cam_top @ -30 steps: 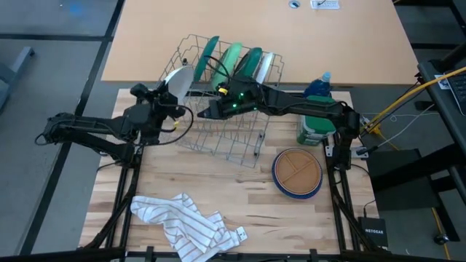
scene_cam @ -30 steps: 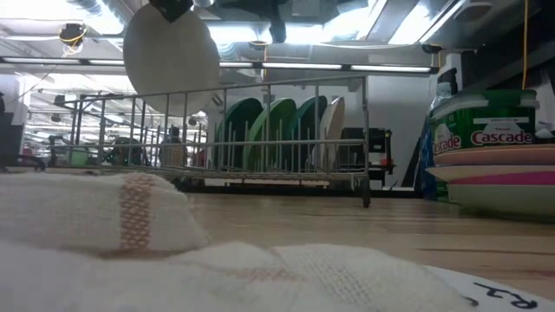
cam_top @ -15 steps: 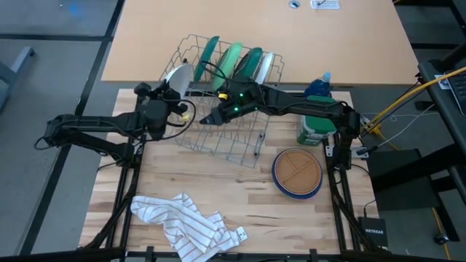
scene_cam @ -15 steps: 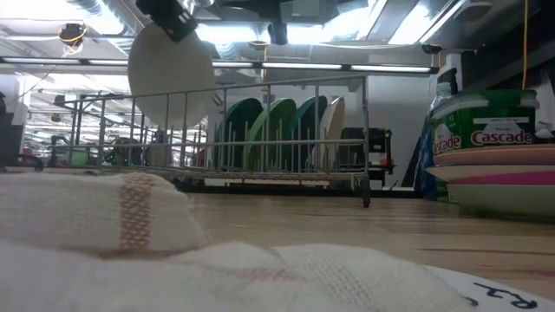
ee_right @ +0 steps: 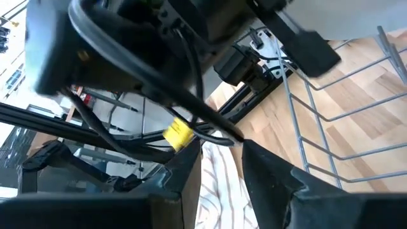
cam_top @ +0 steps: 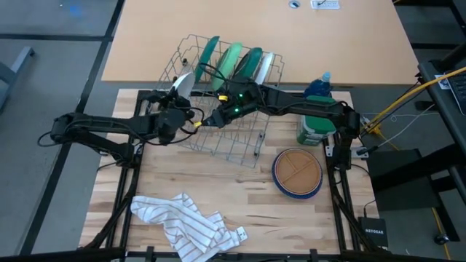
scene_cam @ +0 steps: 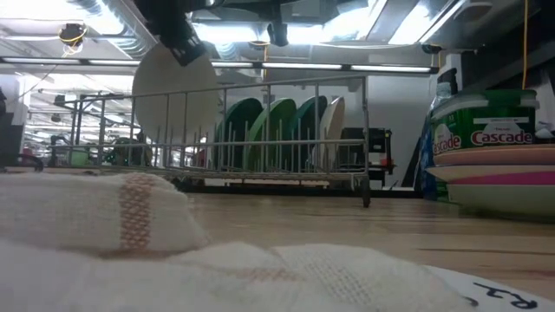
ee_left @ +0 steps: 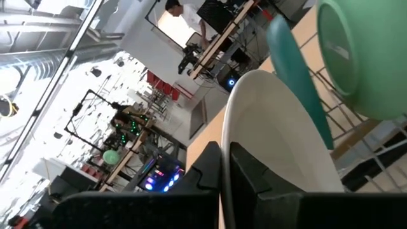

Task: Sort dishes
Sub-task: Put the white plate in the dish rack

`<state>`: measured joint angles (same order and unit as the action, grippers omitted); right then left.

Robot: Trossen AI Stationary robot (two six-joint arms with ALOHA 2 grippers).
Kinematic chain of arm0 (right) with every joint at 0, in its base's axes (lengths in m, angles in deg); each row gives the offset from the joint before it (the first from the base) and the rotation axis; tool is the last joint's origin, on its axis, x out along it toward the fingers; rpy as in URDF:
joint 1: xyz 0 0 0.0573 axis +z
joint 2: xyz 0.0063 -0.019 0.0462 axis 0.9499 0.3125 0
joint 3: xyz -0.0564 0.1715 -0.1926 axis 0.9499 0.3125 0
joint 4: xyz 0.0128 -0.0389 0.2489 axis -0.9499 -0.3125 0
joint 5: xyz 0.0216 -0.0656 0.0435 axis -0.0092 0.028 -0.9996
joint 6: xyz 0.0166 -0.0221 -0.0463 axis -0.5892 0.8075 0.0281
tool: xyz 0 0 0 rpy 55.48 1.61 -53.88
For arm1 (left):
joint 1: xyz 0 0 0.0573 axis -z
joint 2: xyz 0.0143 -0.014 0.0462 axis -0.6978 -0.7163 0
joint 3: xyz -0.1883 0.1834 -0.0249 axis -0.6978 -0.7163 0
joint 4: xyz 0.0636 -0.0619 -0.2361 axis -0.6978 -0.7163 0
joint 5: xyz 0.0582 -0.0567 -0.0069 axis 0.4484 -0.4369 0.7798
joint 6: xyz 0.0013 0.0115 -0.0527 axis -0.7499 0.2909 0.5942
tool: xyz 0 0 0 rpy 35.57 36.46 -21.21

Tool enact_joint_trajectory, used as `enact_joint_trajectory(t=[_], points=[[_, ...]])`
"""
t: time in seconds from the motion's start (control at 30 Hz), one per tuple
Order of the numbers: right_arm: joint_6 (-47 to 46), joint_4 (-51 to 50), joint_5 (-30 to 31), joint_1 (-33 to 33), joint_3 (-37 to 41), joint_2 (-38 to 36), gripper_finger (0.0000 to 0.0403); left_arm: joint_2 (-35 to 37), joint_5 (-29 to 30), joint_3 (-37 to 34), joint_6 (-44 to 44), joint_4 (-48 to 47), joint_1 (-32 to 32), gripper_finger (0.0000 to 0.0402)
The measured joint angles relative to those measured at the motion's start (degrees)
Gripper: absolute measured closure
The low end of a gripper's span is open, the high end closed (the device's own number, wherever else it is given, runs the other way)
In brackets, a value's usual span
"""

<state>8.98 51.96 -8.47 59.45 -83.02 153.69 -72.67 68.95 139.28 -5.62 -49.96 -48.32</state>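
Risk first: the left claw (cam_top: pixel 177 104) was clenched on the rim of a round white plastic plate (cam_top: pixel 183 82), held on edge over the left end of the grey wire dish rack (cam_top: pixel 218 142). We judged the plate could catch a wire tine or land across two slots if lowered tilted, and the thin rim grip could let it slip and drop. The right claw (cam_top: pixel 211 121) hovered just beside it over the rack, fingers parted, gripping nothing we could see; we judged the two arms could collide, or the left arm's yellow-tagged cable (ee_right: pixel 180 132) could snag.

Already racked upright at the far side: a dark green round plate (cam_top: pixel 207 54), a light green plate (cam_top: pixel 231 58), another dark green plate (cam_top: pixel 251 63) and a pale plate (cam_top: pixel 266 64). A stack topped by a tan-brown divided plate on a blue dish (cam_top: pixel 297 173) sat near the right edge.

Surface: a light wooden slatted bench (cam_top: pixel 247 204), with a white striped cloth (cam_top: pixel 186 224) at the front and a green-lidded detergent tub (cam_top: pixel 314 129) beside a blue bottle (cam_top: pixel 318 86). Beyond lay a workshop-like room with lit ceiling panels, metal frames and a person (ee_left: pixel 184 13) at a far desk.
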Motion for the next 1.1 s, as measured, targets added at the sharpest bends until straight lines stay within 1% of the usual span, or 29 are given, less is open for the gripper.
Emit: enact_joint_trajectory(t=[0.27,0.37,0.53,0.83,0.97,1.1], points=[[0.0,-0.4,-0.2,0.0,0.0,0.0,0.0286,-5.7,0.3,0.0,3.7,-1.4,1.6,0.0401],[0.0,-0.5,-0.3,0.0,0.0,0.0,0.0286,-7.7,0.1,0.0,6.1,-3.3,2.2,0.0394],[-0.1,-0.4,-2.5,-0.1,0.0,0.0,0.0286,-10.3,0.1,0.0,10.7,-6.4,3.0,0.038],[-0.5,-0.2,-6.8,-0.1,0.0,0.0,0.0286,-11.4,-0.1,0.0,18.3,-9.0,3.9,0.0376],[-2.2,-0.1,-8.6,-0.1,0.0,0.0,0.0286,-11.4,-0.9,0.0,18.9,-9.0,4.3,0.0375],[-3.4,-0.2,-9.0,-0.1,0.0,0.0,0.0286,-11.4,-2.6,0.0,20.0,-8.9,4.8,0.0375]])
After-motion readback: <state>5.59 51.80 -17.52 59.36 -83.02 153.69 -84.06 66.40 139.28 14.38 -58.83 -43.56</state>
